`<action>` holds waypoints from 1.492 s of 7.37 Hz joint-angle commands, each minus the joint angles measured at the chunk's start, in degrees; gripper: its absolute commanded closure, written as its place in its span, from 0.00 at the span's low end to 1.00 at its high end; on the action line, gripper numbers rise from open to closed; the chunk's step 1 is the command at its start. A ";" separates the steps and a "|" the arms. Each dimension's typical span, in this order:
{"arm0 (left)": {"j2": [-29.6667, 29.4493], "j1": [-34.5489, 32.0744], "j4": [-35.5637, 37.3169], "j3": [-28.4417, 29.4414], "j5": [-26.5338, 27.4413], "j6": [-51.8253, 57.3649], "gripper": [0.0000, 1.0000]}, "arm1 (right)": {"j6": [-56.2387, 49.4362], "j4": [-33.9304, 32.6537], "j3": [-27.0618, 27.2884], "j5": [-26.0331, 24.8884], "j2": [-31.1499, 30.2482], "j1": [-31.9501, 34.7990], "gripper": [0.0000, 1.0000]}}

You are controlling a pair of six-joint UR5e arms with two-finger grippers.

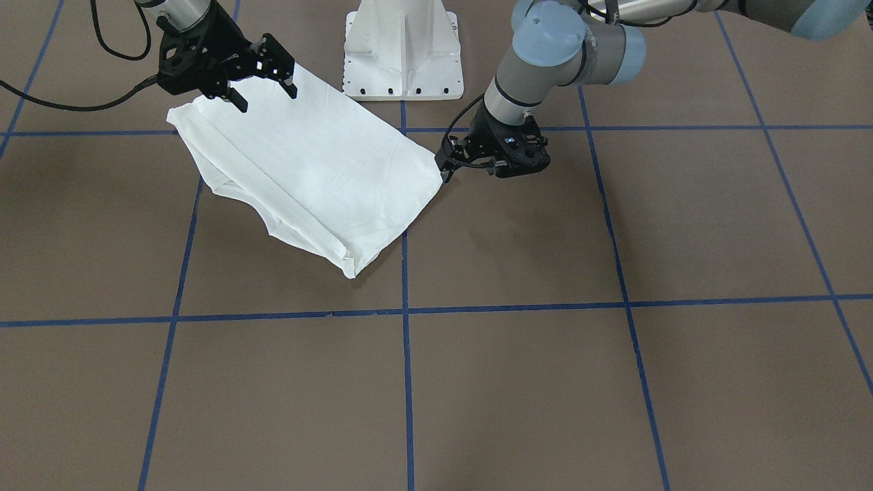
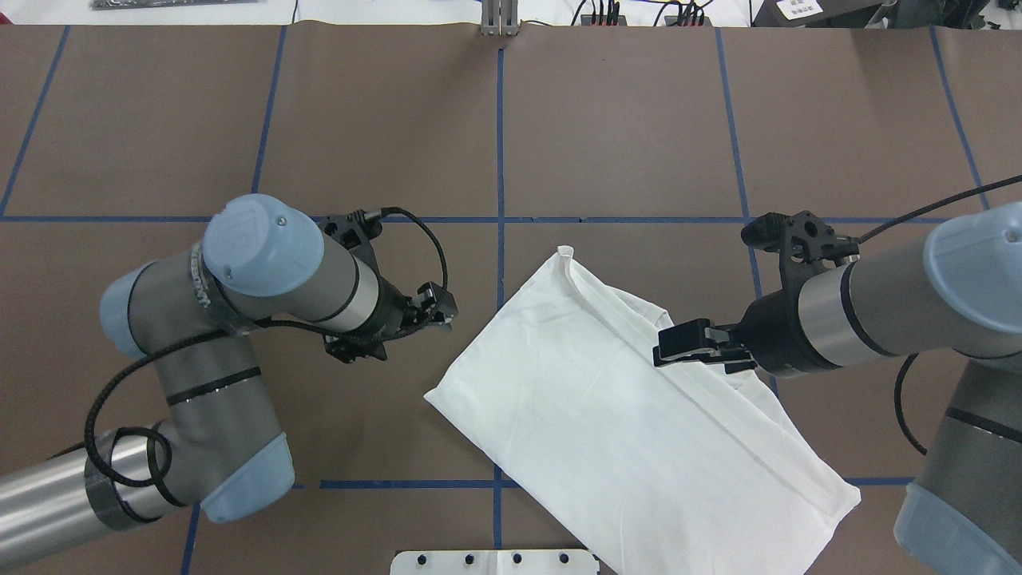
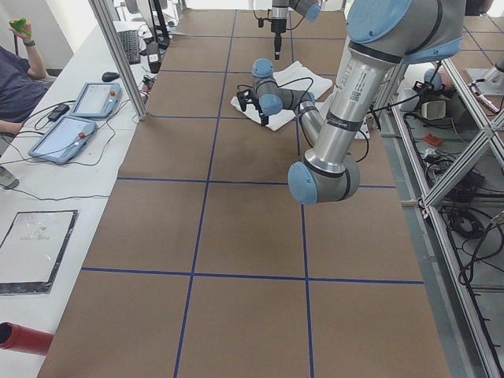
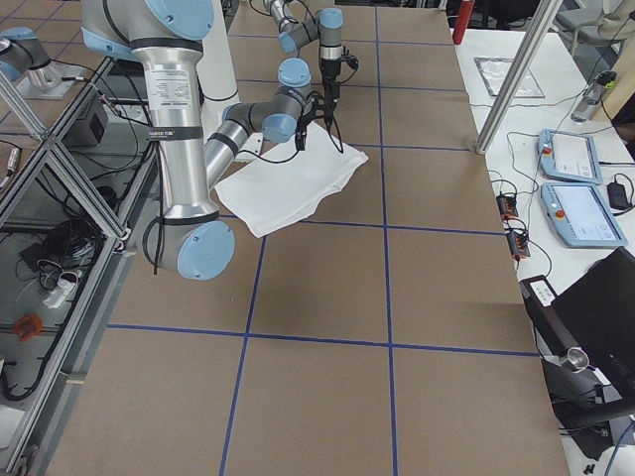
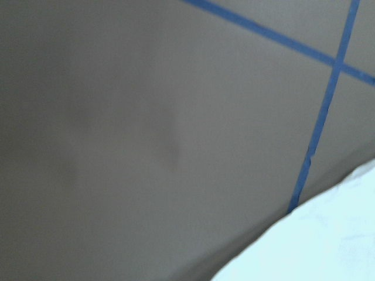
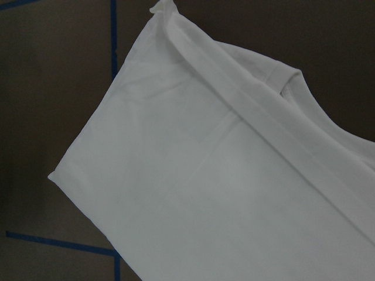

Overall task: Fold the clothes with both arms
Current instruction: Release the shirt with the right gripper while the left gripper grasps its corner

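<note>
The clothes, a white shirt point(image 1: 320, 170) point(image 2: 623, 399), lie folded into a long slanted rectangle on the brown table, close to the robot's base. My right gripper point(image 1: 266, 92) point(image 2: 675, 345) hovers open above the shirt's collar-side edge with nothing between its fingers. My left gripper point(image 1: 445, 169) point(image 2: 441, 307) hangs just off the shirt's opposite corner, raised from the table, its fingers apart and holding nothing. The left wrist view catches only that corner of the shirt point(image 5: 328, 246). A lengthwise fold ridge crosses the shirt point(image 6: 205, 175) in the right wrist view. No printed text shows.
The white pedestal base point(image 1: 402, 51) point(image 2: 495, 561) stands right behind the shirt. Blue tape lines point(image 1: 407, 382) grid the brown table. A seated person point(image 3: 16, 79) and two tablets point(image 3: 79, 118) are on the side bench beyond the table's far edge.
</note>
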 commanded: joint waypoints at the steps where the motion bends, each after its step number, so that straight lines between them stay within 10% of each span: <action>1: 0.47 7.46 -0.06 0.46 4.55 -3.50 0.01 | -0.49 0.00 -0.52 -0.16 0.81 2.01 0.00; 8: -1.37 8.20 -2.86 5.56 8.69 -4.21 0.07 | -0.49 0.00 -2.81 -0.33 3.00 2.10 0.00; 10: -1.46 8.11 -3.67 6.53 8.70 -4.39 0.21 | -0.49 -0.09 -2.90 -0.33 2.92 2.10 0.00; 11: -1.55 8.11 -3.84 6.54 8.70 -4.30 0.44 | -0.49 -0.09 -2.90 -0.33 2.92 2.10 0.00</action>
